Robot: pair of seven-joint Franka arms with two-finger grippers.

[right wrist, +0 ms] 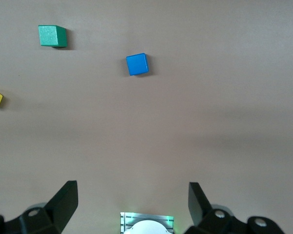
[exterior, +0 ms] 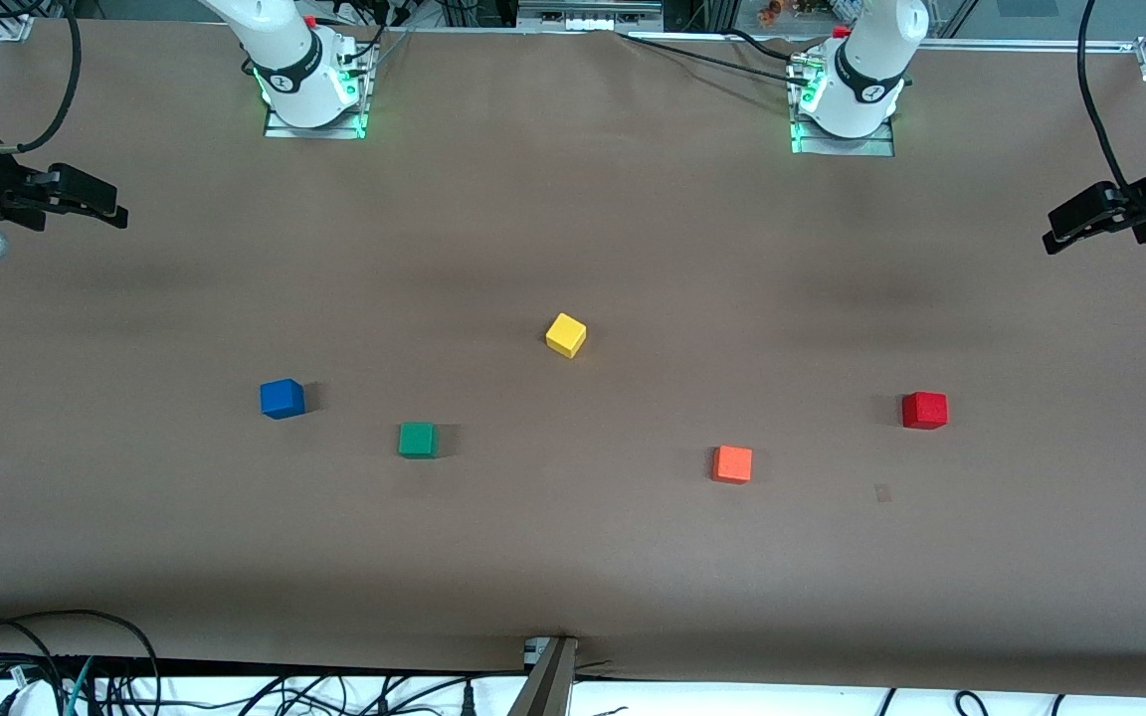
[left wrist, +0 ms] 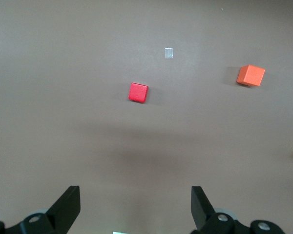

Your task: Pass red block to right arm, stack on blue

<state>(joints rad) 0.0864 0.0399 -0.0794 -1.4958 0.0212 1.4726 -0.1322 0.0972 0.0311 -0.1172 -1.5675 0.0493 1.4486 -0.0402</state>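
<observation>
- The small bright red cube (exterior: 924,410) sits flat on the brown worktop (exterior: 573,557) toward the left arm's end, untouched, with nothing on or against it.
- A small orange cube (exterior: 731,464) lies near it, a little nearer the front camera and more toward the middle; a pale scrap of tape (exterior: 882,492) lies on the worktop between the two and nearer the camera.
- The left gripper (left wrist: 136,200) hangs high over the left arm's end of the worktop, its black jaws spread wide and empty — in the left wrist view the red cube lies ahead of them, well apart.
- The small deep blue cube (exterior: 282,398) rests alone toward the right arm's end, with a green cube (exterior: 417,440) near it and a yellow cube (exterior: 565,334) around the middle of the worktop, farther from the camera.
- The right gripper (right wrist: 133,200) waits high over its own end, jaws released and holding nothing, the blue cube in its wrist view.
- Judgement: the task has not begun — the step in hand is the left arm's reach for the red cube.
- The next move calls for the left gripper to travel over the red cube, square its jaws to the cube's sides and descend around it, keeping off the orange cube.
</observation>
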